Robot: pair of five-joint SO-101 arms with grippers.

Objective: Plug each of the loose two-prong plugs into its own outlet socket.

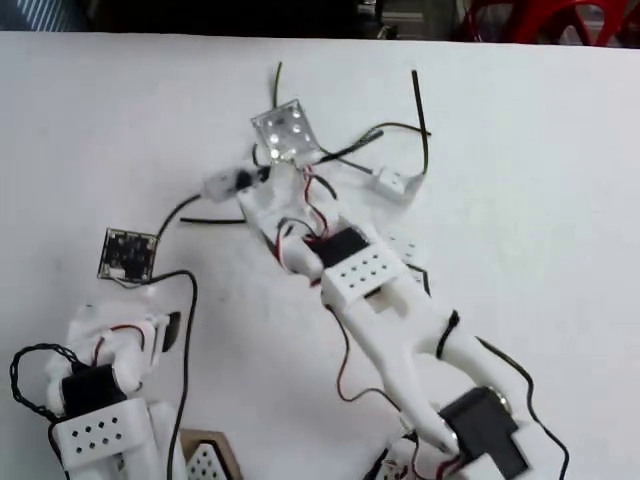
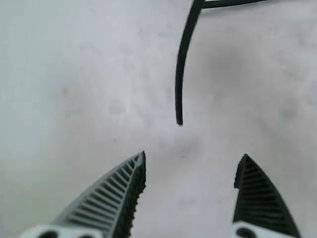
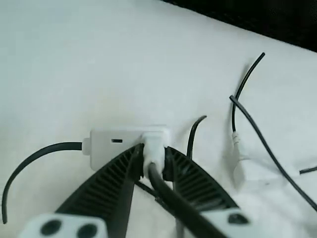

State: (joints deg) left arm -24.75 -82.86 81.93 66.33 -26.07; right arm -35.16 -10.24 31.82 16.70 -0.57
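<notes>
Near the middle of the table (image 1: pixel 520 150), the right gripper (image 3: pixel 152 151) is clamped on a white plug (image 3: pixel 154 139) touching a white outlet socket (image 3: pixel 111 141). Close above the tabletop by a loose black cable (image 2: pixel 182 64) end, the left gripper (image 2: pixel 193 157) gapes wide, holding nothing.

A white counter (image 1: pixel 540 180) spreads wide under even light in the high view. Past its far edge runs a dark strip (image 1: pixel 220 15). In that strip sit red curved bars (image 1: pixel 590 15) at one corner and pale blue stripes (image 1: pixel 40 14) at the other.
</notes>
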